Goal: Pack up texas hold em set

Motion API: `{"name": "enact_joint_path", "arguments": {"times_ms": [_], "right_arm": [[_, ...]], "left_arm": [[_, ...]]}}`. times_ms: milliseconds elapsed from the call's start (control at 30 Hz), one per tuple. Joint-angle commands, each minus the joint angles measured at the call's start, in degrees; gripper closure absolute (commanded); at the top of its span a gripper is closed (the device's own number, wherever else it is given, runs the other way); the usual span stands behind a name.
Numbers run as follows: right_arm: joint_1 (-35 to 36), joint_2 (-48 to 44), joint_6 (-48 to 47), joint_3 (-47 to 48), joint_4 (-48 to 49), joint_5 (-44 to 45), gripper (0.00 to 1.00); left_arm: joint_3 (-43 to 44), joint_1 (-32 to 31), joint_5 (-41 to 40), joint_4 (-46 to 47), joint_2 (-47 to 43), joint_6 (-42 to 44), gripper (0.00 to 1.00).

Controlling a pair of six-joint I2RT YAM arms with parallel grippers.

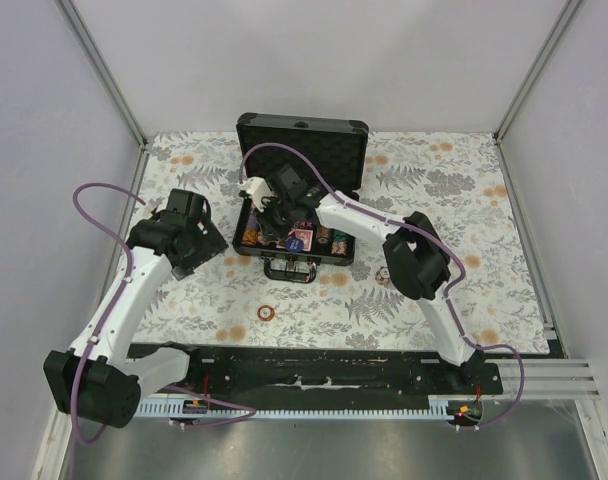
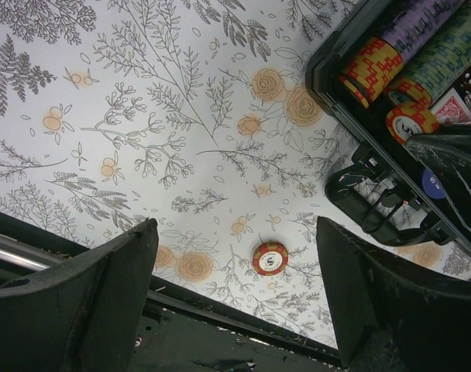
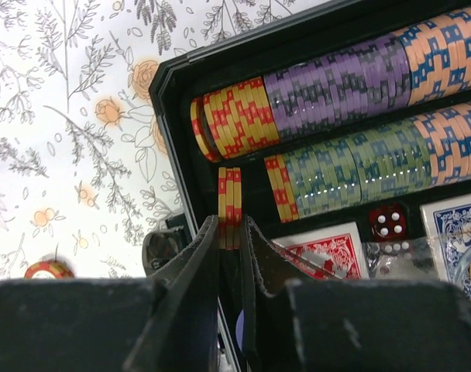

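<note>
The black case (image 1: 347,168) lies open mid-table with its foam lid up. Rows of striped poker chips (image 3: 336,85) fill its upper slots, above a red card deck (image 3: 328,252), a blue deck (image 3: 452,232) and a red die (image 3: 389,221). My right gripper (image 3: 232,232) hangs over the case's left end, shut on three red-and-yellow chips (image 3: 230,198) held on edge. A single red-and-yellow chip (image 2: 270,259) lies on the tablecloth in front of the case. My left gripper (image 2: 235,310) is open above the cloth left of the case, holding nothing.
The case handle (image 2: 359,201) sticks out toward the near edge. A flowered tablecloth (image 1: 464,200) covers the table. The black base rail (image 1: 314,372) runs along the near edge. Frame posts and walls stand on either side.
</note>
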Motion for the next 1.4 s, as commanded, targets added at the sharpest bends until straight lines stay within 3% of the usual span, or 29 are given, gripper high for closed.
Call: {"name": "enact_joint_path", "arguments": {"times_ms": [0, 433, 1000, 1367], "right_arm": [[0.54, 1.98, -0.98, 4.88, -0.29, 3.08, 0.96], [1.15, 4.18, -3.97, 6.47, -0.56, 13.89, 0.91], [2.56, 4.27, -4.15, 4.97, 1.73, 20.23, 0.6], [2.65, -0.47, 0.5, 5.5, 1.82, 24.18, 0.59]], "left_arm": [[-0.28, 0.71, 0.55, 1.1, -0.66, 2.91, 0.12], [-1.34, 1.59, 1.26, 1.1, -1.54, 3.52, 0.12], [-2.22, 2.03, 1.26, 0.75, -2.59, 3.87, 0.11], [-2.04, 2.12, 1.87, 0.4, -3.47, 4.23, 0.12]]}}
